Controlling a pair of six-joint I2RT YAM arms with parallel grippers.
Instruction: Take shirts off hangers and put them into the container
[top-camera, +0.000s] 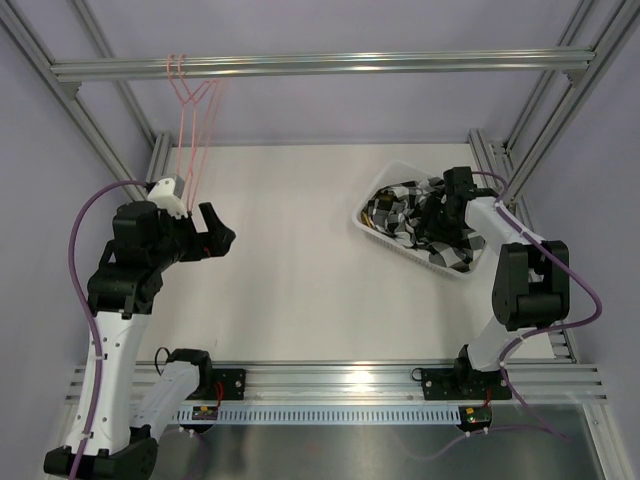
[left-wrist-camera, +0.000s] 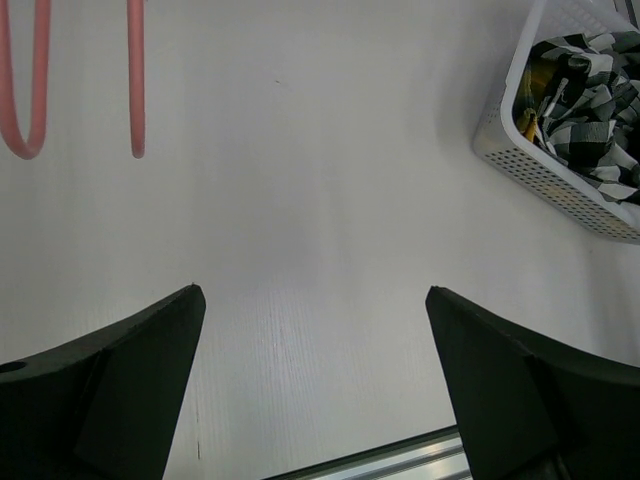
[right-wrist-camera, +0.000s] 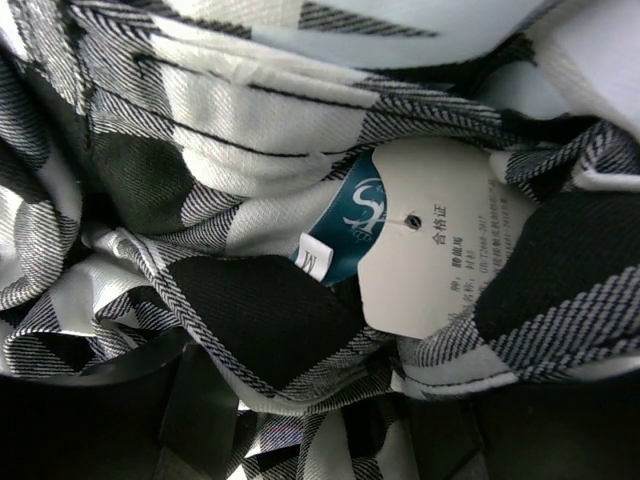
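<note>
Two bare pink hangers (top-camera: 190, 100) hang from the rail at the back left; their lower bars (left-wrist-camera: 25, 100) show in the left wrist view. Just below them my left gripper (top-camera: 215, 232) hovers over the table, open and holding nothing (left-wrist-camera: 315, 300). The white container (top-camera: 375, 195) stands at the right (left-wrist-camera: 540, 170). In it lie the shirts: the black-and-white check one (top-camera: 445, 250) on top, a bit of the yellow one (left-wrist-camera: 535, 85) at the left end. My right gripper (top-camera: 440, 222) is down inside the container, jaws apart, pressed into the black-and-white cloth (right-wrist-camera: 250, 320) by its collar label.
The grey aluminium rail (top-camera: 400, 63) crosses the back overhead, with frame posts at both sides. A paper tag (right-wrist-camera: 430, 260) is fixed to the shirt's collar. The front rail (top-camera: 330, 380) with the arm bases runs along the near edge.
</note>
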